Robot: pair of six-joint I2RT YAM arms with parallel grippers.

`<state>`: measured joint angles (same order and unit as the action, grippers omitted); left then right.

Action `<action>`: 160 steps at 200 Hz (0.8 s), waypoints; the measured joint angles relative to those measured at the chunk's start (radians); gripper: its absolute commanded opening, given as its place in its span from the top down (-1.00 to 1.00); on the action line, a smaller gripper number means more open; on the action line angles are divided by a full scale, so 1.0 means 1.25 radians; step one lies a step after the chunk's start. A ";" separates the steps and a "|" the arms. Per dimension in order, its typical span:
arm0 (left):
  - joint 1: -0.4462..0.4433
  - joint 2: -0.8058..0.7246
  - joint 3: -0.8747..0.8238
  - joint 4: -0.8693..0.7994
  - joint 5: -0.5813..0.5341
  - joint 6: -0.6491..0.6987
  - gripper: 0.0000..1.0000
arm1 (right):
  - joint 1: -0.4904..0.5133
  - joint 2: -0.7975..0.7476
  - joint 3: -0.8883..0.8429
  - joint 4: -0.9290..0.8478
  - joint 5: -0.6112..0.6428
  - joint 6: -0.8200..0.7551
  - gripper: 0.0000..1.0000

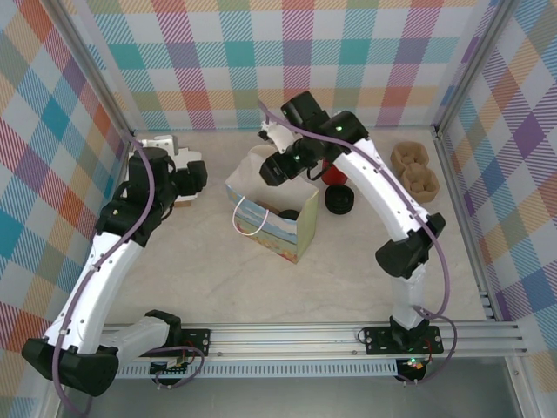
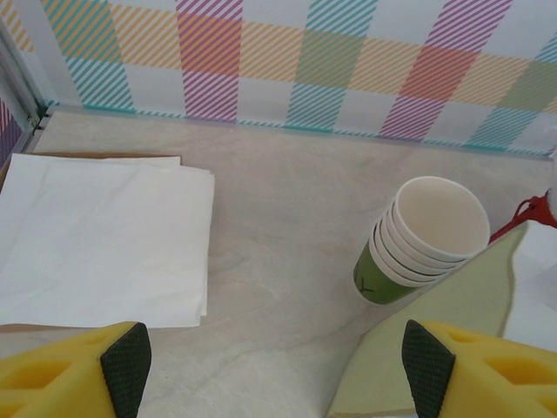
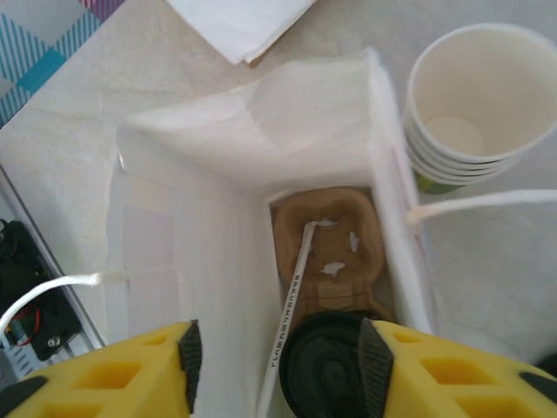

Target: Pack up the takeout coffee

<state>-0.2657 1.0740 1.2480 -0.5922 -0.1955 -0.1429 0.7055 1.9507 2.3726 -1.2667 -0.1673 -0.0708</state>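
Observation:
The takeout coffee (image 3: 324, 370) stands inside the white paper bag (image 3: 187, 235), on a brown carrier (image 3: 335, 239) at the bag's bottom; I see its black lid and nothing of the cup below. My right gripper (image 3: 283, 361) hangs over the bag's mouth, open. Its right pad sits at the lid's edge and its left pad is well apart from it. A wrapped white stick (image 3: 294, 305) leans beside the lid. From above, the bag (image 1: 300, 228) is mid-table with the lid (image 1: 287, 214) dark inside it. My left gripper (image 2: 277, 370) is open over bare table, left of the bag.
A stack of lidless green cups (image 2: 418, 239) stands by the bag's far side. Folded white napkins (image 2: 96, 235) lie at the back left. A red mug (image 1: 333, 177), loose black lids (image 1: 339, 200) and brown carriers (image 1: 414, 170) sit to the right.

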 measured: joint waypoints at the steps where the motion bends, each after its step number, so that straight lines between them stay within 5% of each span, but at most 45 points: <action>1: 0.001 0.001 0.000 0.000 0.001 0.000 -0.58 | 0.000 -0.002 0.000 0.000 0.001 -0.001 -0.21; 89: 0.182 0.095 0.000 0.013 0.194 -0.011 -0.54 | -0.084 -0.337 -0.314 0.130 -0.002 0.008 -1.00; 160: 0.230 0.334 0.090 -0.019 0.228 0.064 -0.37 | -0.114 -0.518 -0.580 0.283 0.002 0.012 -1.00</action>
<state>0.0223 1.4910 1.3602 -0.6159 0.0895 -0.0628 0.5632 1.3037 1.6478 -0.9134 -0.1650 -0.0555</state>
